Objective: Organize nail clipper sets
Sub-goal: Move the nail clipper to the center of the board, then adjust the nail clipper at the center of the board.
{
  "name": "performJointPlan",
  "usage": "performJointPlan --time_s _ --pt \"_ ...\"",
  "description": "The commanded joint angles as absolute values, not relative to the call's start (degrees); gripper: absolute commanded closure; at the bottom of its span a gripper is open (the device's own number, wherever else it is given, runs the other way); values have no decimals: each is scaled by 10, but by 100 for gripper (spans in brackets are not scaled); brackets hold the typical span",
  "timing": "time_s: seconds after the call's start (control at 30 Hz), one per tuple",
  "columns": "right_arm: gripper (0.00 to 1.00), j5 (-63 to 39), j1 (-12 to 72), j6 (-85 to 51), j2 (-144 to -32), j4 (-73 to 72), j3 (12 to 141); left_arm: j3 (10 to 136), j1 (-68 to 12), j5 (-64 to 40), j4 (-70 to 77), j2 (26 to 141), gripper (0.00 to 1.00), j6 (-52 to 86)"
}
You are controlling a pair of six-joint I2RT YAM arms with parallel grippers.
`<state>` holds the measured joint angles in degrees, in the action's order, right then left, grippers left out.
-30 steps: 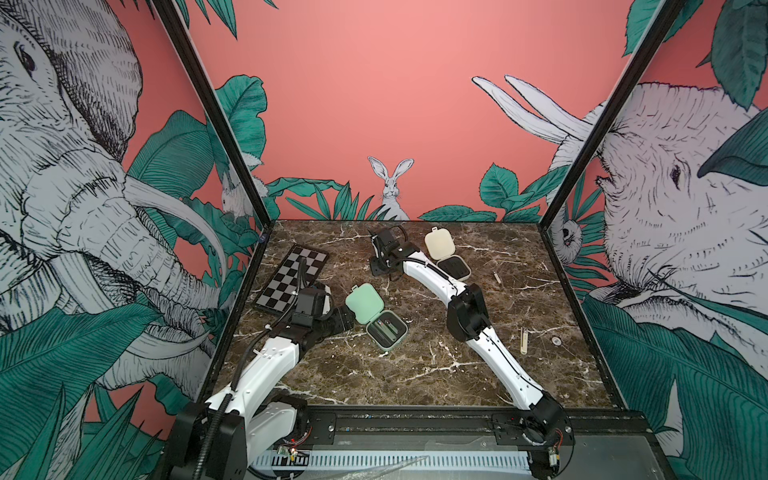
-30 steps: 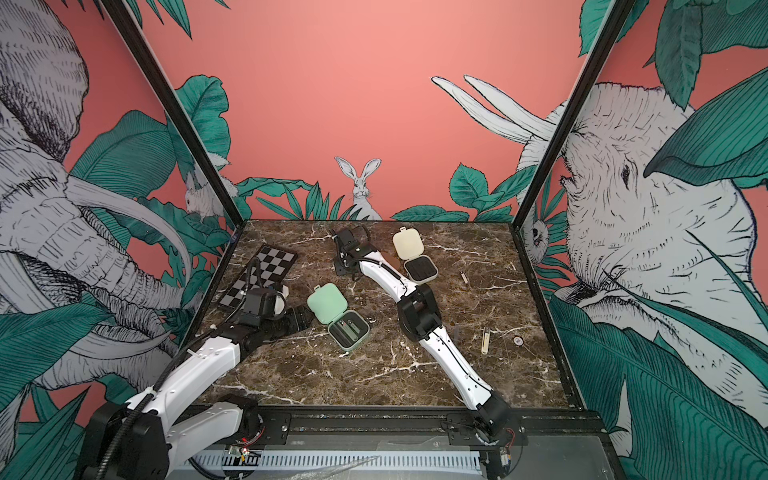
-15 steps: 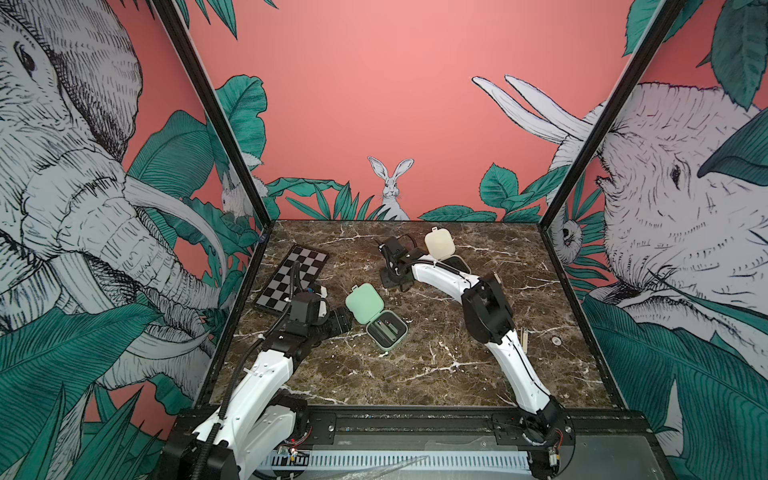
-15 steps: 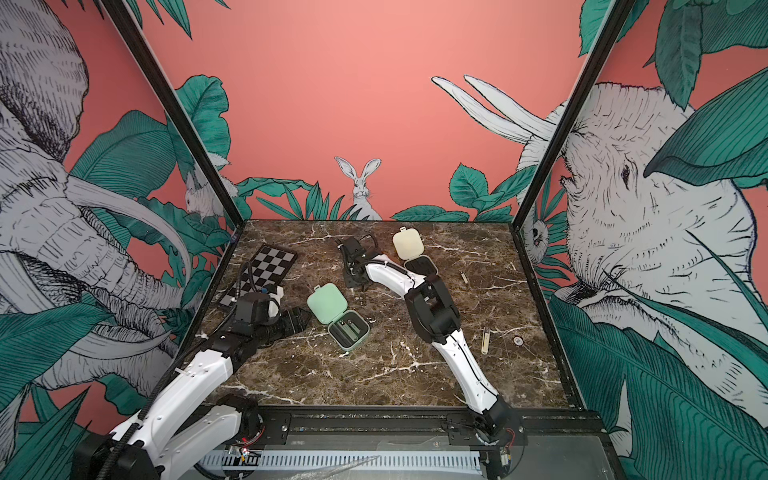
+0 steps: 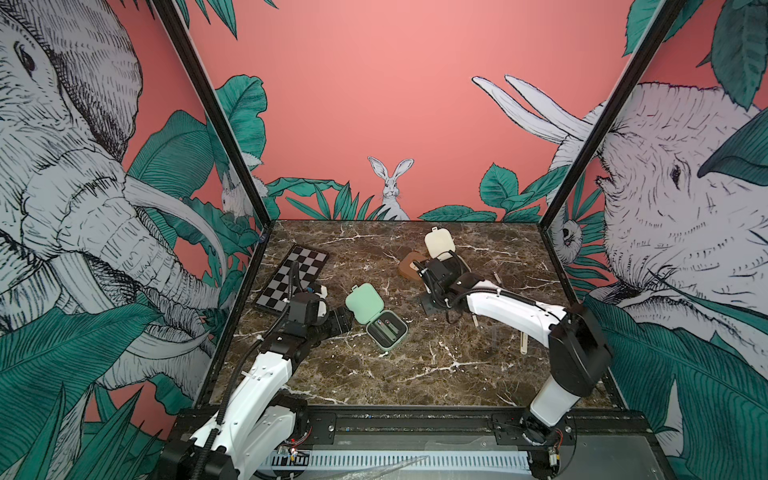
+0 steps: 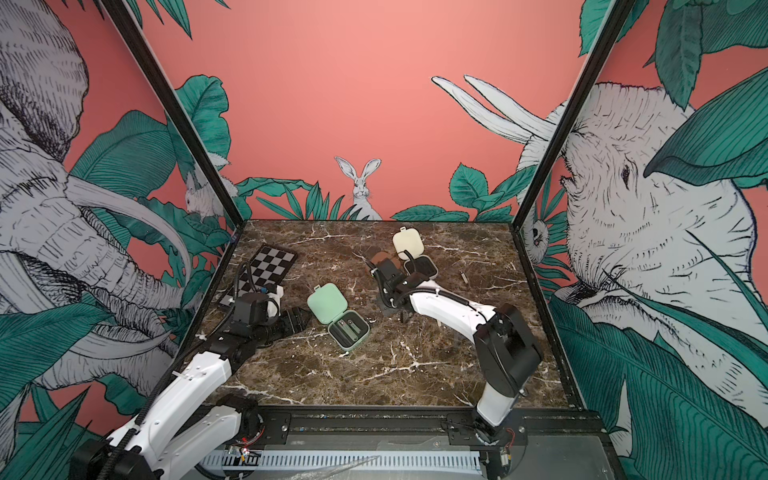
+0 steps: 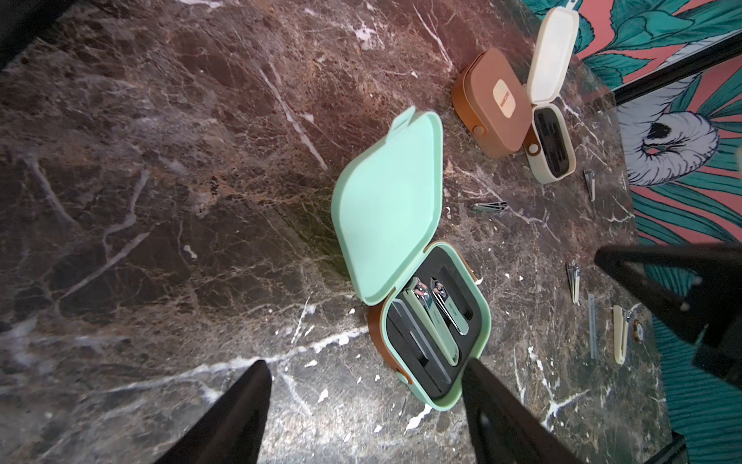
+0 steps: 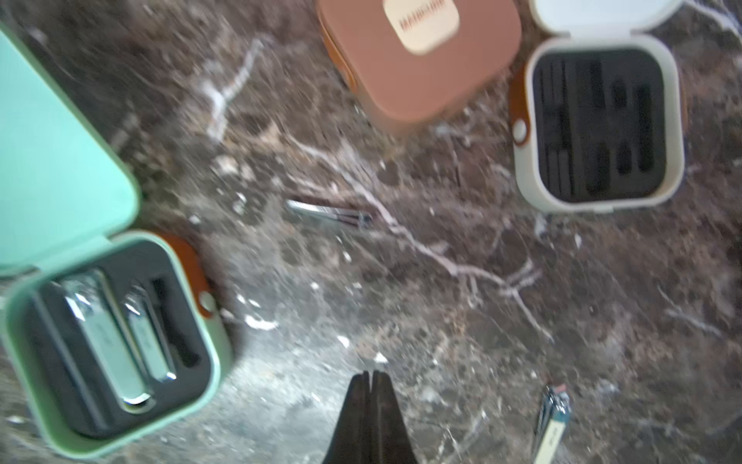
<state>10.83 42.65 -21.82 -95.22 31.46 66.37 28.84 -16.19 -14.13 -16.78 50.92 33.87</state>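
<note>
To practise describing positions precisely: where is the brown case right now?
In a top view the closed brown case lies toward the far edge of the table, just left of the open cream case.

Mint case (image 7: 385, 201) and brown case (image 7: 490, 116), at its one o'clock, look smooth matt plastic; clippers (image 7: 435, 325) inside glossy metal; table (image 7: 160, 160) polished marble-look.

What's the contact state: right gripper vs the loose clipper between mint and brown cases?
Apart. Right wrist view: the shut right gripper ends short of the clipper, bare marble between.
</note>
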Motion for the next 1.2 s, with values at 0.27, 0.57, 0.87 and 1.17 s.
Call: performJointPlan --time_s 0.27,0.57,0.87,1.17 --pt "64 79 427 -278 -982 302 680 301 -187 -137 -154 515 24 343" --pt "40 57 423 -257 -1123 298 825 294 -191 -138 -151 516 23 339" --pt "28 2 395 -161 -1193 305 912 287 -191 -138 -153 511 24 337" --pt "29 -71 382 -132 -1245 322 943 280 -192 -141 -143 519 24 343"
